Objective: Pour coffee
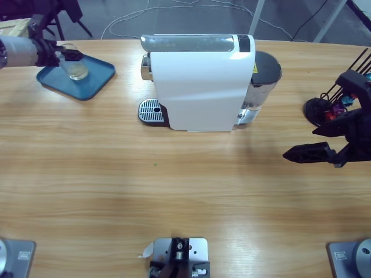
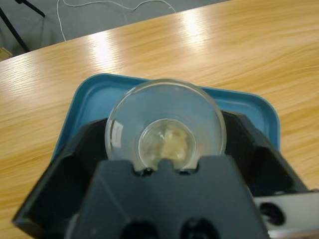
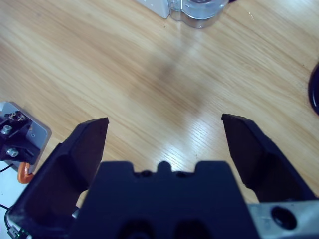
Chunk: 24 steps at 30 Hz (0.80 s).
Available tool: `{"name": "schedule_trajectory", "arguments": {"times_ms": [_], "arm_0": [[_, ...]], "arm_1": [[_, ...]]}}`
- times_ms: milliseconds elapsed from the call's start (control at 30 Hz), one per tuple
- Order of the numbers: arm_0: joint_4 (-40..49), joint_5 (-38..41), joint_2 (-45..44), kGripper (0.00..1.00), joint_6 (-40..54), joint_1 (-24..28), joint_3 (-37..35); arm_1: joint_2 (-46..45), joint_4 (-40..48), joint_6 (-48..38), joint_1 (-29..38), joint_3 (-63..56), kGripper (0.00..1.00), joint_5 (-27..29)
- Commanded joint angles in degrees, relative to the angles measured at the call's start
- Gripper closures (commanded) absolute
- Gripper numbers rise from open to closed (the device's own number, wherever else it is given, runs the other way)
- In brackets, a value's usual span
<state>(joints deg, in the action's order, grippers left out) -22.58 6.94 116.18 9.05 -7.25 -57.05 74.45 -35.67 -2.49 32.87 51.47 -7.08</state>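
A clear glass (image 1: 77, 68) stands on or just over a blue tray (image 1: 99, 76) at the table's far left. My left gripper (image 1: 71, 57) is shut on the glass. In the left wrist view both black jaws press the sides of the glass (image 2: 164, 107) over the blue tray (image 2: 89, 97). A thin pale tan layer of coffee (image 2: 169, 143) lies at its bottom. My right gripper (image 1: 301, 153) hovers open over bare wood at the right. Nothing is between the jaws of the right gripper (image 3: 164, 122).
A white coffee machine (image 1: 197, 87) stands at the table's back middle, with a round drip grate (image 1: 152, 110) on its left and a water tank (image 1: 264, 75) on its right. A black rack with coloured capsules (image 1: 336, 107) stands at the right edge.
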Motion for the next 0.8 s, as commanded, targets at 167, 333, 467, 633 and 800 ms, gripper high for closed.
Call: {"name": "schedule_trajectory", "arguments": {"times_ms": [167,333,467,633,800], "arm_0": [[0.6,1.1,-6.3,0.032,-0.1,0.5,7.8],[0.8,0.9,-21.5,0.032,-0.3,0.5,15.0],[8.8,0.6,-36.2,0.032,-2.7,-3.4,18.7],[22.5,1.1,-48.9,0.032,-5.0,-17.0,19.0],[39.8,1.2,-54.1,0.032,-7.0,-23.3,16.9]], "arm_1": [[-0.8,-1.1,0.0,-0.6,-1.0,0.0,-0.6],[-2.5,-1.7,0.0,-0.6,-1.0,0.0,-0.5],[-7.5,-2.5,0.0,-0.6,-1.1,0.0,0.3],[-14.9,-4.0,0.0,-0.6,-2.3,0.0,0.9],[-15.4,-5.1,-1.2,0.1,-2.2,0.0,0.9]]}}
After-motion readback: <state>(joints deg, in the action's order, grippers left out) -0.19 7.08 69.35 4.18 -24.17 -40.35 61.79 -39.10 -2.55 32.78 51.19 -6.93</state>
